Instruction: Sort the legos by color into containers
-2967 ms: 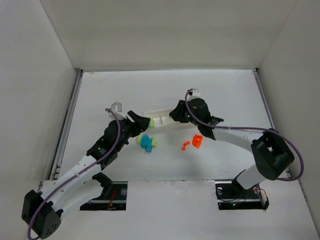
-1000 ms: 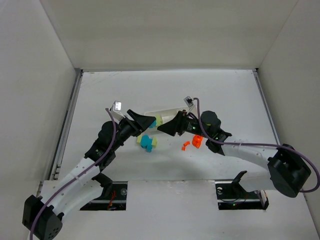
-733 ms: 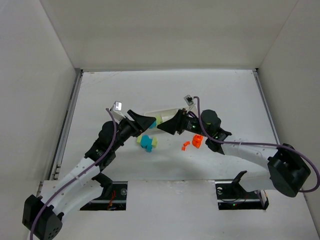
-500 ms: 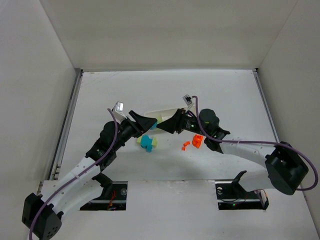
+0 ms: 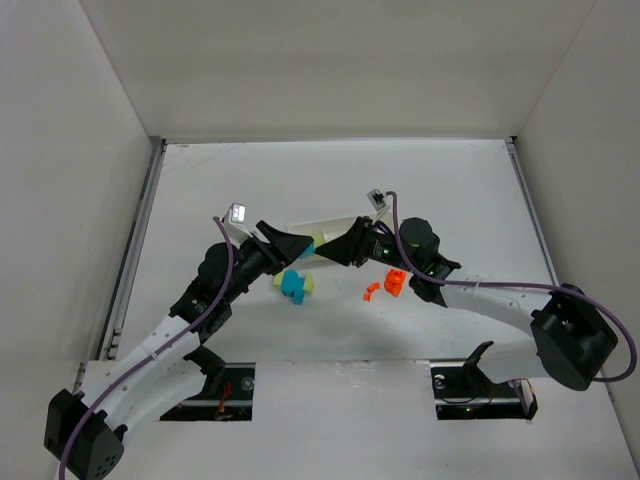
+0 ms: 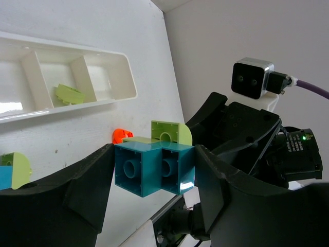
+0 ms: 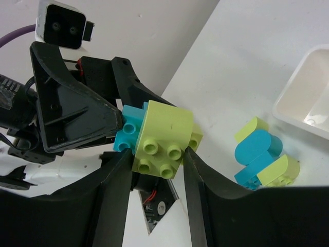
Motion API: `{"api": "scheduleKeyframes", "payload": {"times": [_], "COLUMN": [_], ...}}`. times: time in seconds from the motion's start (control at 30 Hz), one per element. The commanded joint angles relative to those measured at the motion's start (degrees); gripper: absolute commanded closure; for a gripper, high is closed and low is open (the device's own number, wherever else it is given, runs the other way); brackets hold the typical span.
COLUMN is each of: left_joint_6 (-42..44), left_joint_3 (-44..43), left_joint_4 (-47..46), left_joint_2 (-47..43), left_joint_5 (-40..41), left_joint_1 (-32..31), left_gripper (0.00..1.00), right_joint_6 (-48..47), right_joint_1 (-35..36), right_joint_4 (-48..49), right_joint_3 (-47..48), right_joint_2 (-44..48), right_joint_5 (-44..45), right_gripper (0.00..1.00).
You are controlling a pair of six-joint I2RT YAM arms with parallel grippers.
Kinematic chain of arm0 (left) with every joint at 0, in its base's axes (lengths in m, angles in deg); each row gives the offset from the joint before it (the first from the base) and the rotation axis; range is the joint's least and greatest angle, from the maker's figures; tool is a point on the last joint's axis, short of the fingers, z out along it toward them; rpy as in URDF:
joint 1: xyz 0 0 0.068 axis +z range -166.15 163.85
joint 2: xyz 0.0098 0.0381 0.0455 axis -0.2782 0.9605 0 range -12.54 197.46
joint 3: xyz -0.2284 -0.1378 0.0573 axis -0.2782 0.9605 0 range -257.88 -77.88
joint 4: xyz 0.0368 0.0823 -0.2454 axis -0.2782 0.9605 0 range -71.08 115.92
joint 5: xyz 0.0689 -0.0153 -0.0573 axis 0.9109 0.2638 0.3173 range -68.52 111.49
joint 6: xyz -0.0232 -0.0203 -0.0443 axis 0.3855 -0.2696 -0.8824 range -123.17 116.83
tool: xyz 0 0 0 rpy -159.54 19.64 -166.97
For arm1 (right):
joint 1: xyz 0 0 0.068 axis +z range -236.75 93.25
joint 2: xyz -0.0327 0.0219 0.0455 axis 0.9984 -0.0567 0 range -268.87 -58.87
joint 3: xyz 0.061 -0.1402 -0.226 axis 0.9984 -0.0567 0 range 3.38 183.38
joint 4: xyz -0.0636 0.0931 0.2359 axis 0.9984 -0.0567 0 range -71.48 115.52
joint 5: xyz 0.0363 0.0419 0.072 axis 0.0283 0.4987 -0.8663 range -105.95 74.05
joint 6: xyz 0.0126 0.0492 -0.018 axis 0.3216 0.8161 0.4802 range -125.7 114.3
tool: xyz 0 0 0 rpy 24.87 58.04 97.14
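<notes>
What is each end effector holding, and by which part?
The left end effector clamps the cyan brick by its two opposite sides; the right end effector clamps the yellow-green brick joined to it, also by its sides.

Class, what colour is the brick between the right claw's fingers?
Yellow-green brick; clearest in right wrist view.

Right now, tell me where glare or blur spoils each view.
Left wrist: glare whitens the tray floor at left; right wrist: tray nearly washes into the table, held bricks sharp; top external: even light, no glare.
</notes>
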Motion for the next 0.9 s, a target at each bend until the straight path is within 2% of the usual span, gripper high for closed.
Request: {"api": "scheduleKeyframes", "payload": {"times": [0.0,0.47,0.63,0.87], "left_joint_6": [1.0,1.8,1.8,1.1], "left_joint_3": [0.4,0.5,-0.5,-0.6], "left_joint_4": [1.9,2.9,2.1,-2.5], "left_joint_2": [-1.6,-2.6,-2.2,1.2], "left_joint_5": [-0.9,-2.7,-2.8,-2.9], "left_joint_1": [1.6,5.5,6.3,5.3], "left_gripper": [0.65,0.66,0.65,0.64], "right_joint_6": [-0.7,-1.0,-4.5,-12.5], "right_joint_1": [-1.1,-5.4,-8.1,-6.2], "right_joint_4": [4.7,2.9,-6.1,-19.3], "right_joint_3": [-0.2,-2.0,0.3,9.5], "right_joint_2": [3.1,3.7,0.0,-8.0], "right_joint_5": [2.2,3.8,10.3,22.4], "right_gripper": [0.62,0.61,0.61,0.6]}}
